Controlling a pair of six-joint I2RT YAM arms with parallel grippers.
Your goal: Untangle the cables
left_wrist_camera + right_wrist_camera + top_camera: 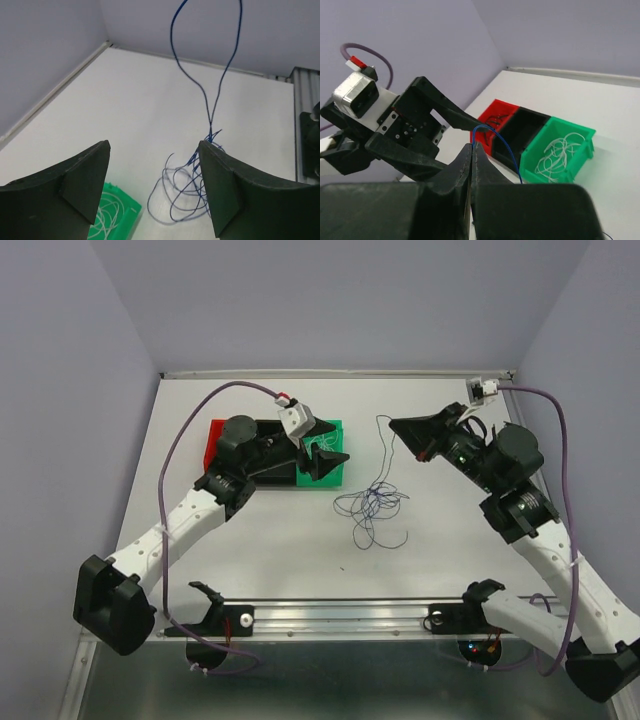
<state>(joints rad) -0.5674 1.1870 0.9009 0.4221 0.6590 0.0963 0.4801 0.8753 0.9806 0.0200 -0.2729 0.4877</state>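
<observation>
Right wrist view: the right gripper (pixel 472 147) was shut on one blue cable (pixel 504 145), holding it up from the tangle (pixel 372 508) mid-worktop (pixel 250 550). The left gripper (pixel 154 150) hung wide open and empty above the green bin (pixel 131 214), which held white cables (pixel 555 156). Seemingly partway: the blue and dark loops remained knotted.

we count three small plastic bins: one red bin (pixel 501 104), one black bin (pixel 525 131), one green bin (pixel 587 135). we count two black grippers, the left gripper (pixel 152 150) and the right gripper (pixel 472 146). the thin dark-blue and black cables (pixel 375 505) form one tangle, perhaps several strands.
</observation>
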